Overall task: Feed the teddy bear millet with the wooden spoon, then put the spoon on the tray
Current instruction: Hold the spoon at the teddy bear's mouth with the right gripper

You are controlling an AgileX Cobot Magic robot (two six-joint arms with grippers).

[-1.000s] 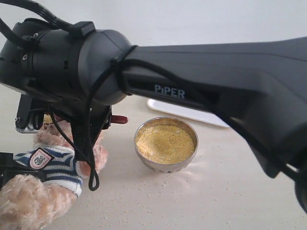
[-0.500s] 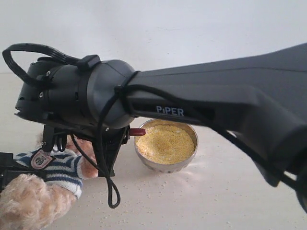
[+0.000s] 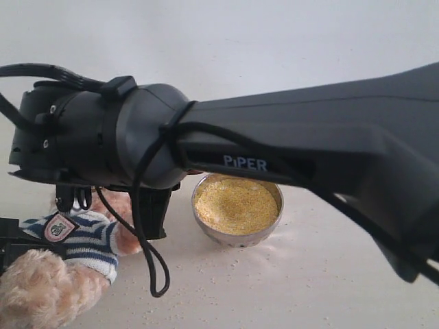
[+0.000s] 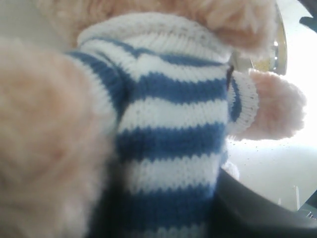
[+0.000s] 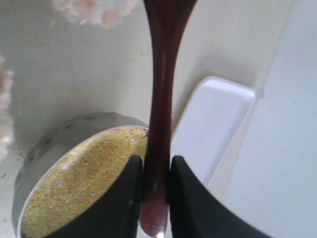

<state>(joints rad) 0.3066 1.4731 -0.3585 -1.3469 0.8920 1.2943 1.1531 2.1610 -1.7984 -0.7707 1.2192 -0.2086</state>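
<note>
Gripper on my right arm (image 5: 156, 166) is pinching the wooden spoon (image 5: 161, 89) narrowly, jaws closed on the thin handle near its end. The spoon's long axis is running straight out from between my fingers, its wider end pointing away from me. The steel bowl (image 5: 54, 144) of millet (image 5: 84, 183) is lying on one side of that handle and the tray (image 5: 218, 129) on the other, both close, so my right arm is the nearer one for the set-down. In the exterior view the teddy bear (image 3: 75, 236) is lying at 8 o'clock of the bowl on the surface (image 3: 309, 288). My left gripper (image 4: 257, 218) is pressing up against its striped shirt; I cannot tell whether it is clamping. I am counting one bear, one spoon, one bowl, one tray.
</note>
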